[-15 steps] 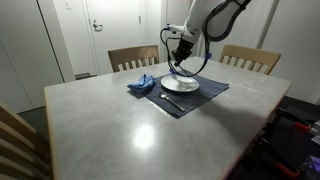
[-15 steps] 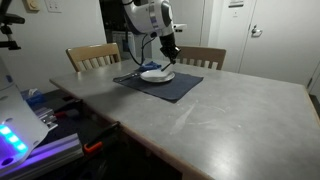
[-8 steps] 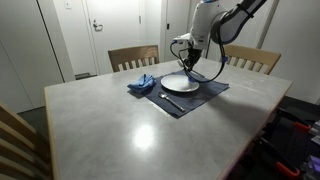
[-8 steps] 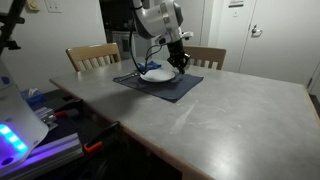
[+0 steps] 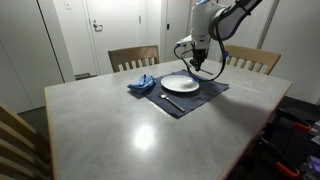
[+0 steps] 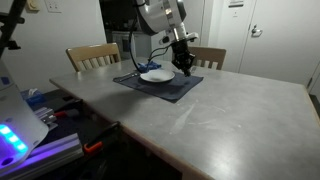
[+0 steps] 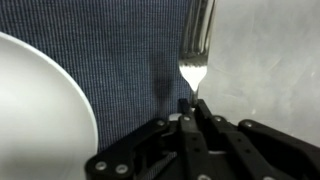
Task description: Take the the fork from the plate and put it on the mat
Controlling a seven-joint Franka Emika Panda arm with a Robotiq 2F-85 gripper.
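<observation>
My gripper [image 5: 199,66] hangs just above the dark mat [image 5: 192,102], beside the white plate [image 5: 180,84] on its side away from the blue cloth. It also shows in an exterior view [image 6: 186,67], next to the plate [image 6: 157,75] on the mat [image 6: 172,89]. In the wrist view the gripper [image 7: 190,118] is shut on the handle of a silver fork [image 7: 197,45]. The fork lies along the edge where the mat [image 7: 120,60] meets the grey table [image 7: 270,60]. The plate's rim [image 7: 35,110] is at the left. Whether the fork touches the mat I cannot tell.
A crumpled blue cloth [image 5: 142,83] lies at the mat's far side from the gripper. A silver utensil [image 5: 164,99] lies on the mat beside the plate. Wooden chairs [image 5: 133,57] [image 5: 250,58] stand behind the table. Another chair back [image 5: 15,130] stands at the near corner.
The gripper has moved from above the plate sideways to the plate's side over the mat's edge, carrying the fork, and has come lower.
</observation>
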